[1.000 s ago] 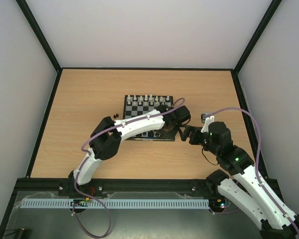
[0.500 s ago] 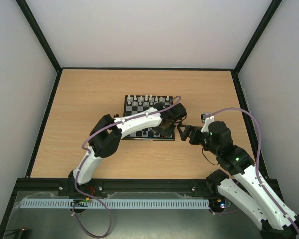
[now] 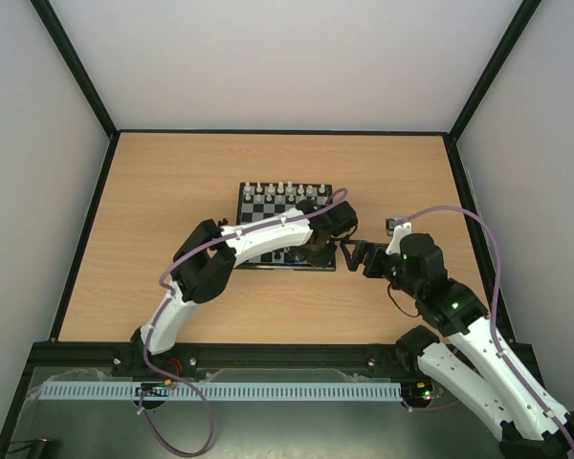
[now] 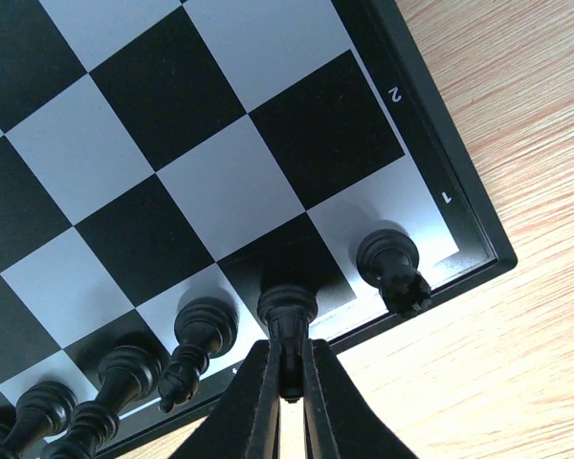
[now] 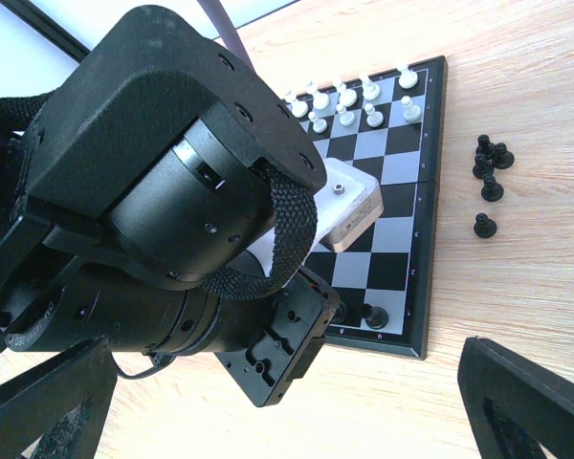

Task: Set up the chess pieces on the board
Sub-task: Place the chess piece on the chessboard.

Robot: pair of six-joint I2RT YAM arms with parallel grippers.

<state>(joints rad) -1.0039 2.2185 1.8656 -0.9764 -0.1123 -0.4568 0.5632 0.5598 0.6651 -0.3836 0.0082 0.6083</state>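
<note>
One chess piece (image 4: 287,308) clamped in left gripper (image 4: 287,371), at board (image 4: 225,186) edge

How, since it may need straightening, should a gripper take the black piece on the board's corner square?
Probably pinch the corner piece by its upper body, from straight above: it stands upright, and the left gripper holds a neighbouring piece beside it.

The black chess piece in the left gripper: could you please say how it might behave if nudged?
The piece is probably light and stiff, looking like moulded plastic. Tall over a small round base, it could tip if nudged sideways, then roll.
</note>
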